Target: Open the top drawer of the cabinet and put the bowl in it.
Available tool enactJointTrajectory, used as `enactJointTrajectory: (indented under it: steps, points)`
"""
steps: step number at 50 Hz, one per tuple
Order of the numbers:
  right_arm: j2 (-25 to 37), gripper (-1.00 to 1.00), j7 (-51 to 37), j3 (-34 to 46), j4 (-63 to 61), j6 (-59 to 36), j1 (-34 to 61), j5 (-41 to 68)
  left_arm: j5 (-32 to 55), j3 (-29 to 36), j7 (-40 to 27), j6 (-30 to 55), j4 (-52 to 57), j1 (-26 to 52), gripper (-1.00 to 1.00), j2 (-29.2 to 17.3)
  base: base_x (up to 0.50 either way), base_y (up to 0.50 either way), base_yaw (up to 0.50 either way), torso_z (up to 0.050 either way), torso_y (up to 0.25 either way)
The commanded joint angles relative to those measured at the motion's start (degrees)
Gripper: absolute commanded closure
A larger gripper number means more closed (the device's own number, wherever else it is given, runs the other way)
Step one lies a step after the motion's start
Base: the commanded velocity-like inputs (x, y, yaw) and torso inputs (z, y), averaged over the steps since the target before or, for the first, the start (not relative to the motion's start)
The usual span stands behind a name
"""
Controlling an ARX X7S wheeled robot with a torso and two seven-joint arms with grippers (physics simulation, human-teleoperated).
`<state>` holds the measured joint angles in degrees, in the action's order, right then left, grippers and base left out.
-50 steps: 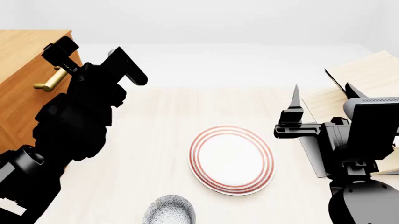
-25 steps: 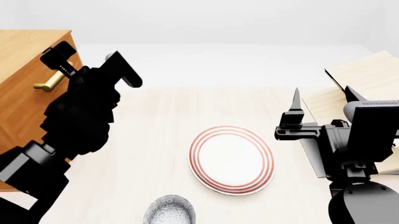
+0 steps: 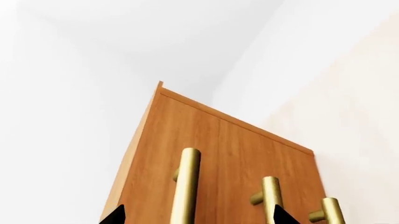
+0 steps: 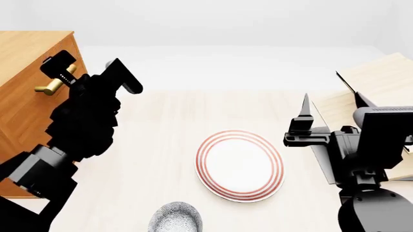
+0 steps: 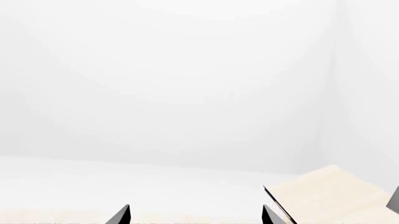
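The orange-brown cabinet (image 4: 26,121) stands at the far left, and its top drawer (image 3: 156,158) is closed. That drawer's brass bar handle (image 4: 50,86) (image 3: 186,186) lies near the spread fingers of my left gripper (image 4: 90,71) (image 3: 196,218), which is open and not clamped on it. The speckled bowl (image 4: 174,218) sits at the near table edge, partly cut off by the view. My right gripper (image 4: 332,104) (image 5: 193,217) hovers open and empty at the right, fingers pointing away from me.
A white plate with red rings (image 4: 240,164) lies mid-table between the arms. A pale tilted board rack (image 4: 380,77) (image 5: 324,191) stands behind the right gripper. Two lower drawer handles (image 3: 269,200) show beside the top one.
My left gripper has moved left toward the cabinet front, so its fingers are now near the top handle. The right arm has barely shifted.
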<state>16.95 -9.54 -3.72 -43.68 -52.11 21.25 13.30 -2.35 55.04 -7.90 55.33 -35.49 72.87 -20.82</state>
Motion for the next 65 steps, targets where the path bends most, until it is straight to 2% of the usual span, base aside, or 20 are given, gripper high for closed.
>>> enactJointTrajectory:
  steps: [1,27,43,65]
  points:
    - [0.09,-1.0,-0.18,0.28,0.87,0.97,-0.44,-0.01,0.19,-0.43,-0.67,-2.74,-5.73,0.46,-1.0,1.3,0.0,0.0,0.0,0.0,0.0]
    - [0.2,-1.0,-0.64,1.17,2.74,2.45,-0.74,0.04,0.29,-1.18,-1.9,-7.54,-16.68,2.41,-1.0,3.11,0.0,0.0,0.0,0.0,0.0]
    - [0.28,-1.0,-1.02,1.61,3.44,3.05,-0.74,0.1,0.79,-2.32,-3.27,-13.13,-27.68,4.46,-1.0,4.68,0.0,0.0,0.0,0.0,0.0]
    - [0.47,-1.0,-1.48,1.77,3.44,3.0,-0.66,0.61,1.42,-3.43,-3.95,-11.9,-27.7,4.32,-1.0,3.54,0.0,0.0,0.0,0.0,0.0]
